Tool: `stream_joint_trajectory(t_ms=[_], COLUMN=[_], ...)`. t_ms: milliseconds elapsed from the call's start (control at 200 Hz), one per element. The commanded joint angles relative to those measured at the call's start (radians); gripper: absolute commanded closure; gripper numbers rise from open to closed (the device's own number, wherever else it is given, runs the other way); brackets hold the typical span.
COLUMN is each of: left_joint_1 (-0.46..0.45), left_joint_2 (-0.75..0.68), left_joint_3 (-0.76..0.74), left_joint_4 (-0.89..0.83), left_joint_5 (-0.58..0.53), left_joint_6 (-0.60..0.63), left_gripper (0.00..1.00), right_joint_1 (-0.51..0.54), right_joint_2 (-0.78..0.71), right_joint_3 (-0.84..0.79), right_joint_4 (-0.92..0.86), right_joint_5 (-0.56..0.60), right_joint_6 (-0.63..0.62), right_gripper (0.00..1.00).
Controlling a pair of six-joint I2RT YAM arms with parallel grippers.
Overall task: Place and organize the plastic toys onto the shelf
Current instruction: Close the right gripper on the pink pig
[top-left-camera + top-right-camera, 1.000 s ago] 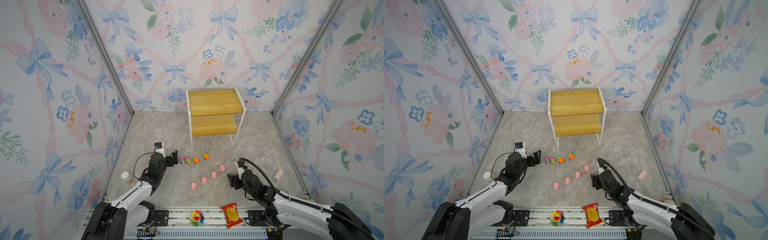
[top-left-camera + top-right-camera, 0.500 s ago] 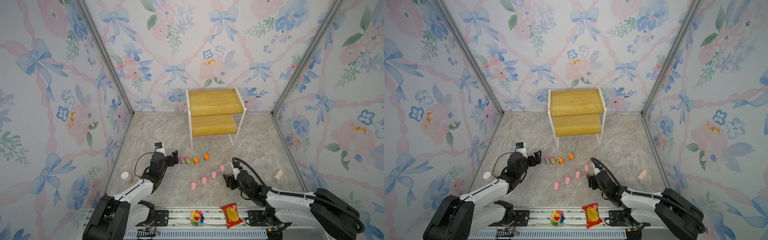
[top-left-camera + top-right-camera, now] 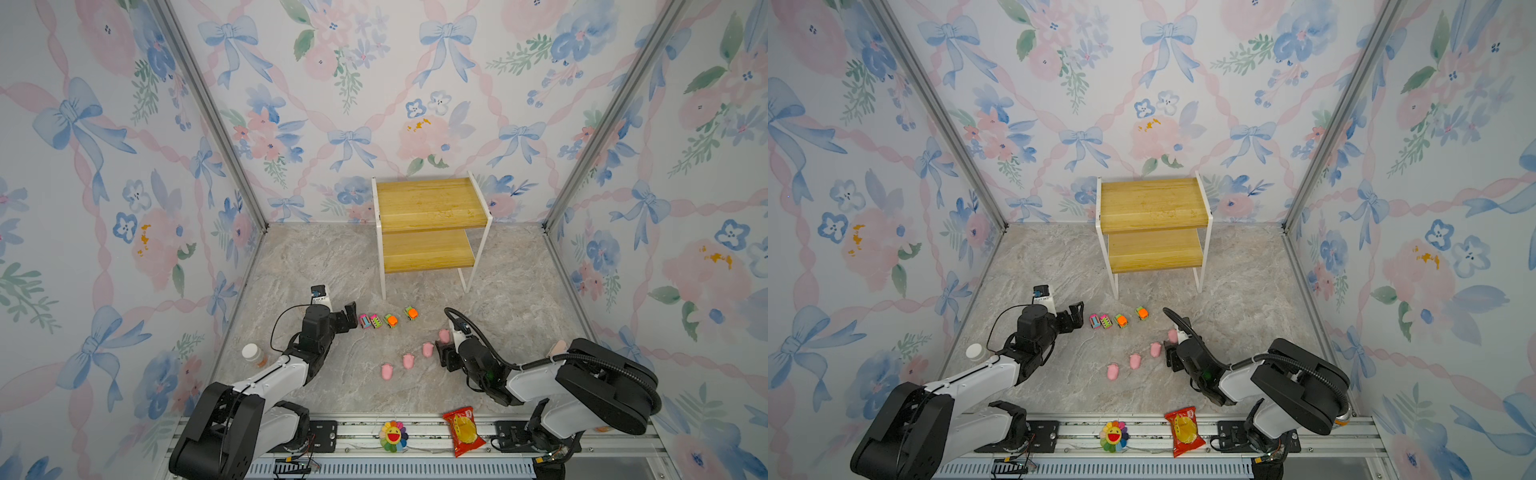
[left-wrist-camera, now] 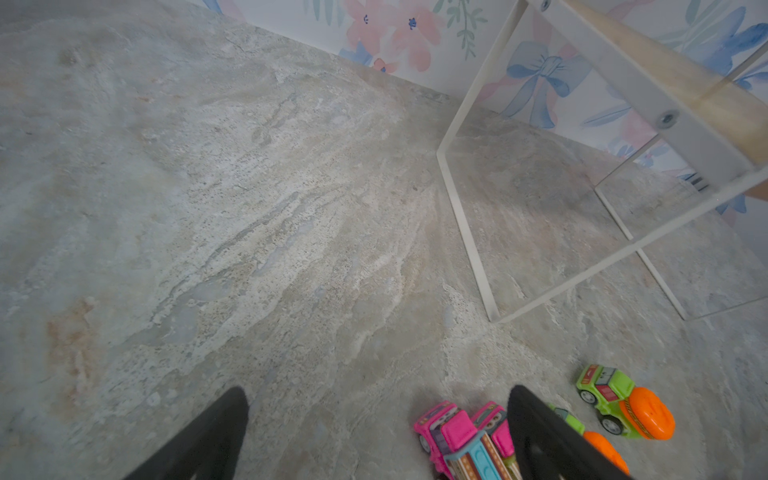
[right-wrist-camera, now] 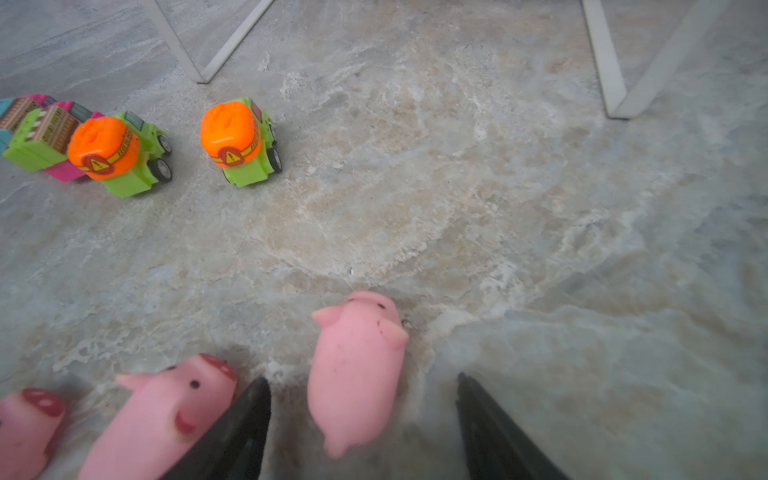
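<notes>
your right claw (image 3: 444, 356) is pushing in from the right of the counter (image 3: 332, 270), having crept over to the row of four pigs (image 3: 408, 360) within the last second. in the right wrist view its jaws are standing wide around the end pig (image 5: 357, 365), the one nearest the shelf (image 3: 432, 203), and are not yet pressing on it. that is looking like the first pickup getting under way. every toy is still lying on the counter and both shelf boards are sitting bare.

your left claw (image 3: 351, 319) is barely moving. it is waiting wide open and empty just beside the pink-and-teal car (image 3: 365, 321) at the near end of the line of four cars (image 3: 391, 320).

the neighbouring pig (image 5: 166, 415) is lying just beside one finger of the right claw, so a squeeze is likely risking a nudge there. the stretch of counter between the toys and the shelf is lying open, with only the shelf's thin white legs to steer past.

the smiling flower (image 3: 393, 435) and the red snack packet (image 3: 463, 430) are resting on the front rail, well apart from the toys. a white-capped bottle (image 3: 252, 355) is standing by the left wall.
</notes>
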Motion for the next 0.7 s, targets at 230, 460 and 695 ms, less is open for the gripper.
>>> stream_joint_trajectory(t_ms=[230,460,695], left_joint_1=[-0.006,-0.007,-0.006], left_joint_2=[0.022,0.062,0.067], left_joint_3=[0.017,0.032,0.036], left_joint_4=[0.031,0.04,0.043], left_joint_5=[-0.005,0.008,0.003], left_joint_6=[0.014,0.016,0.023], left_gripper=[0.02,0.02,0.02], right_joint_1=[-0.004,-0.026,-0.037], right_joint_2=[0.066,0.102,0.141], right_joint_3=[0.011,0.002,0.003], right_joint_4=[0.013,0.056,0.105], right_joint_5=[0.048,0.048,0.024], right_joint_6=[-0.009,-0.015,-0.044], right_gripper=[0.32,0.42,0.5])
